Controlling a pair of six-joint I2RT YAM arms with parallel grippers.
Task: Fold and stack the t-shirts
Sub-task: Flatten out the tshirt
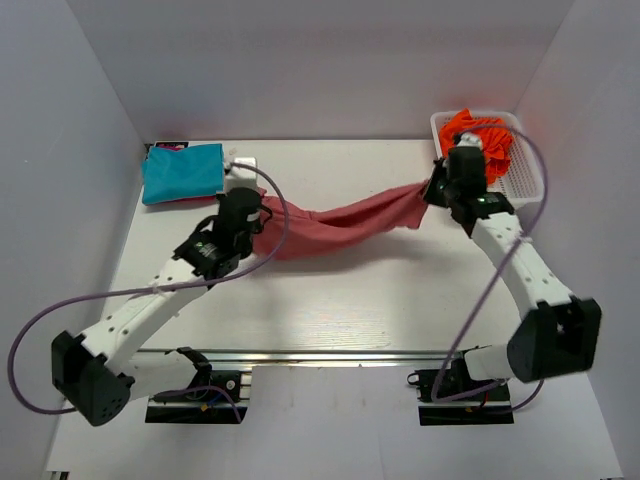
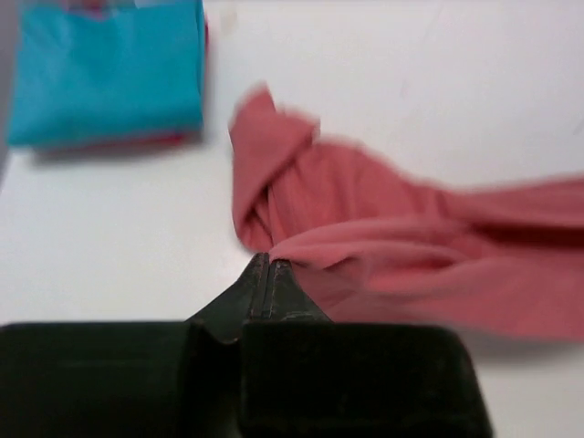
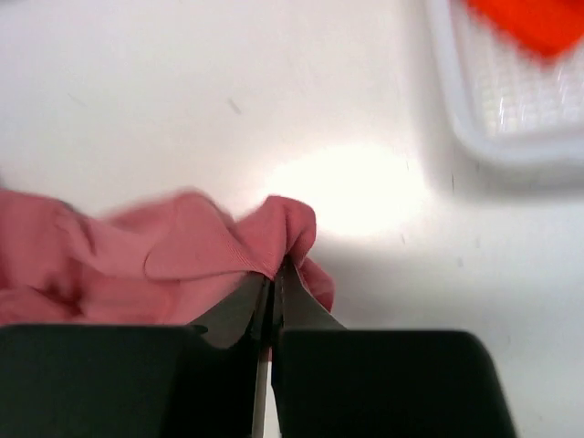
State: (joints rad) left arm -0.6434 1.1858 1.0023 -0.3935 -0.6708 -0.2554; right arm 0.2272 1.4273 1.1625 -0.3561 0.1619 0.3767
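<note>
Spreading step, seemingly: left gripper [image 2: 267, 269] at ten o'clock and right gripper [image 3: 274, 278] at two each clamped the red shirt [image 1: 345, 225]; next it needed laying flat.

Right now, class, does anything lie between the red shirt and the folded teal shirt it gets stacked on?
Nothing visible: only bare table separates the red shirt from the teal shirt.

The left arm [image 1: 140, 305] and right arm [image 1: 525, 265] have white links and bulky black joint housings. 1 purple cable [image 1: 11, 360] loops beside each. The left gripper [image 2: 266, 267] and right gripper [image 3: 274, 278] are black, with fingers tapering from a broad block to thin wedges.
</note>
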